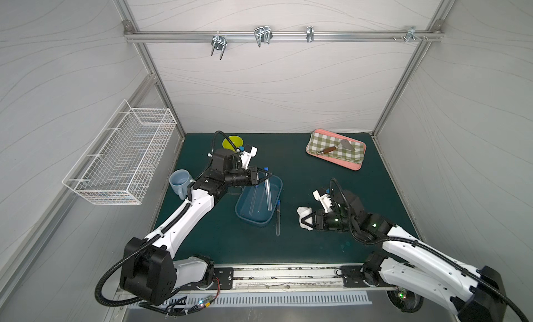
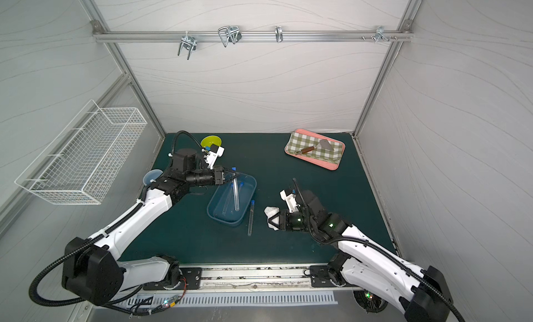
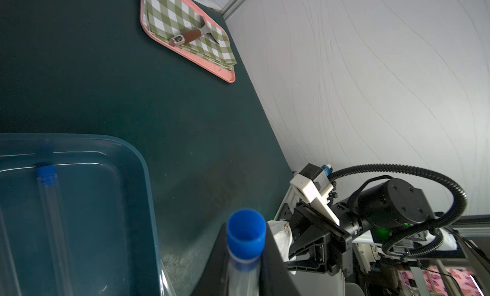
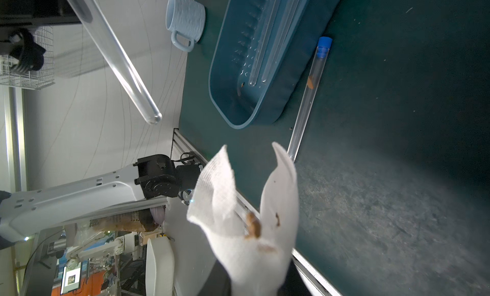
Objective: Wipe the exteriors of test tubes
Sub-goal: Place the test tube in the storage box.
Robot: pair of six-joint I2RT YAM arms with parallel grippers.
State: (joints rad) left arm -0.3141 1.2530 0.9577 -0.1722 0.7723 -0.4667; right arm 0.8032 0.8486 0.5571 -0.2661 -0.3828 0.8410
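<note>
We have the left gripper (image 1: 264, 173) closed on the held tube (image 1: 268, 193) just below its blue cap (image 3: 246, 229), and it hangs in the air over the blue tray (image 1: 253, 221). In both top views the capped end sits far, at the gripper, and the long axis runs toward the near side. The right wrist view shows it tilted, with the rounded end (image 4: 155, 118) free and touching nothing. Our right gripper (image 1: 305, 222) is clamped on a white cloth (image 4: 252, 215) that carries brown stains, and its two loose flaps stand apart like an open V. That cloth lies to the right of the held tube and a little nearer, well apart from it, with bare counter (image 1: 317, 248) between the two. We judge that the coming wipe turns on this gap. The right arm is the one placed to close it, and the flaps would need to line up with the tube's far-to-near axis so the rounded end can slide between them. Of the other test tubes, two lie side by side in the tray (image 1: 253, 201). The fourth tube (image 1: 278, 219) lies on the counter just right of the tray, roughly parallel to the others, and shows an orange mark (image 4: 310, 82).
</note>
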